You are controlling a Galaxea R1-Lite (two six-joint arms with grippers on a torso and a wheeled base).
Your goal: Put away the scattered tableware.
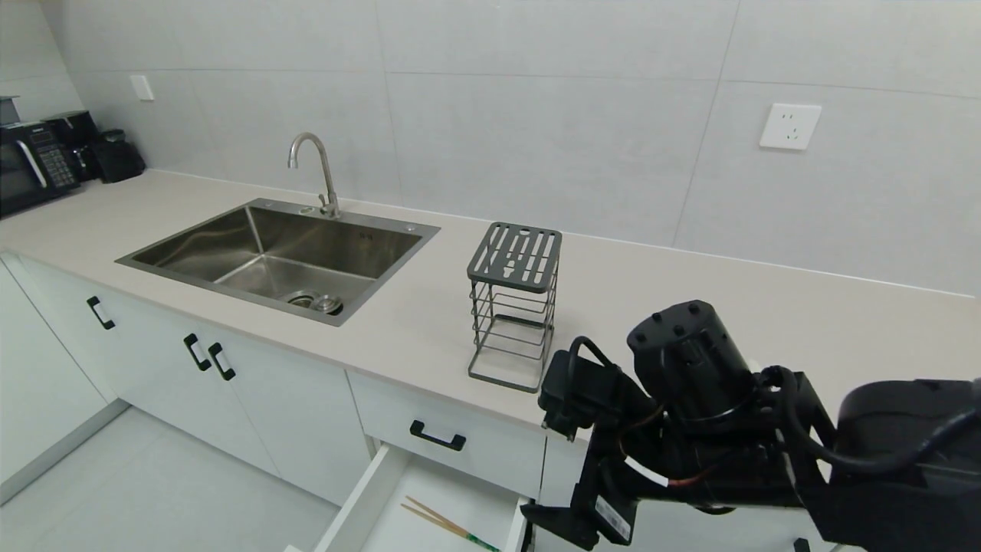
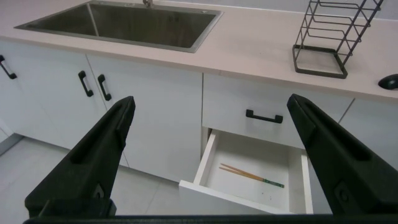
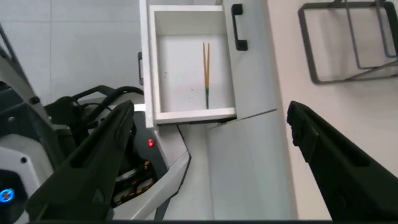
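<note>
A pair of wooden chopsticks with green tips (image 1: 448, 527) lies in the open white drawer (image 1: 360, 502) below the counter. In the left wrist view the chopsticks (image 2: 252, 176) rest on the drawer floor, under the drawer (image 2: 200, 167) front edge of the counter. My left gripper (image 2: 211, 102) hangs open and empty, out in front of the cabinets and above the drawer. My right gripper (image 3: 210, 111) is open and empty too, just right of the drawer (image 3: 149, 62) and the chopsticks (image 3: 206, 65). My right arm (image 1: 690, 399) sits at the counter's front edge, beside the rack.
A dark wire rack (image 1: 513, 303) stands on the counter right of the steel sink (image 1: 191, 253) and faucet (image 1: 316, 165). A microwave (image 1: 27, 165) is at the far left. A closed drawer with a black handle (image 1: 437, 437) sits above the open one. A small dark object (image 2: 388, 81) lies on the counter.
</note>
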